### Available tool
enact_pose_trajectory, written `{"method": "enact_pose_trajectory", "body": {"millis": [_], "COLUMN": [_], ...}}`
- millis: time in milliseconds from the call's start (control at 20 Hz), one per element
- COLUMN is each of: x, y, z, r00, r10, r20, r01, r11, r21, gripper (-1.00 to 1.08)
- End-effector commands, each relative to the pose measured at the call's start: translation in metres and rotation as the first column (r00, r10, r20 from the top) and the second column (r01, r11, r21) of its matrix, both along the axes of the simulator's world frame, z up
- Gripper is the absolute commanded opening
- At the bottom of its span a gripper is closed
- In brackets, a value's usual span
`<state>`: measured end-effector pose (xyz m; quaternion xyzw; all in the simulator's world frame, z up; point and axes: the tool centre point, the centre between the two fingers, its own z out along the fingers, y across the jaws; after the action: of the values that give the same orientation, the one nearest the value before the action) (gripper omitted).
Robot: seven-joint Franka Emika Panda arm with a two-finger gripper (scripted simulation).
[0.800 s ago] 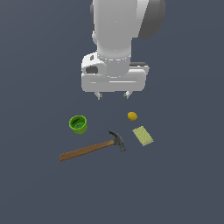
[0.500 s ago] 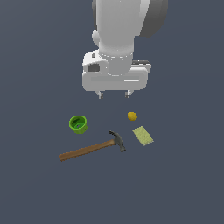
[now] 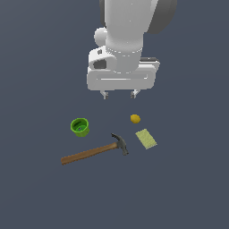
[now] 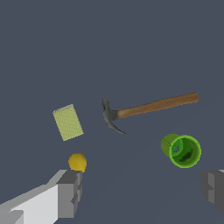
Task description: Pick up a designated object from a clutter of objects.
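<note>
The small round yellow-orange fruit (image 3: 135, 118) lies on the dark floor; it also shows in the wrist view (image 4: 77, 162), close to one finger (image 4: 70, 193). My gripper (image 3: 119, 94) hangs open and empty above the floor, behind the fruit and slightly to the exterior view's left of it. The clutter is a green cup (image 3: 80, 127), a wooden-handled claw hammer (image 3: 95, 150) and a flat pale yellow-green block (image 3: 146, 138). All three also show in the wrist view: cup (image 4: 181, 150), hammer (image 4: 144, 109), block (image 4: 68, 122).
The dark grey floor (image 3: 188, 188) stretches flat all around the objects. The block lies just in front of the fruit toward the exterior view's right; the hammer's head points toward the block.
The gripper has drifted slightly toward the exterior view's right. The objects have not moved.
</note>
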<state>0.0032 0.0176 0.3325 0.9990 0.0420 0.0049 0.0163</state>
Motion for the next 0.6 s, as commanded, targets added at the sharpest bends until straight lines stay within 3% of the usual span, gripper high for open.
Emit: {"method": "enact_pose_trajectory", "body": {"millis": [0,550], "x": [0.000,-0.007], "y": [0.002,0.025], "z": [-0.003,-0.056], "r00": [1.000,0.999], "r10": [-0.001,-0.033], "r20": [0.000,0.000], "r01": [0.001,0.033], "r11": [1.000,0.999], "r21": [0.000,-0.001], "gripper": [1.00,1.00]}}
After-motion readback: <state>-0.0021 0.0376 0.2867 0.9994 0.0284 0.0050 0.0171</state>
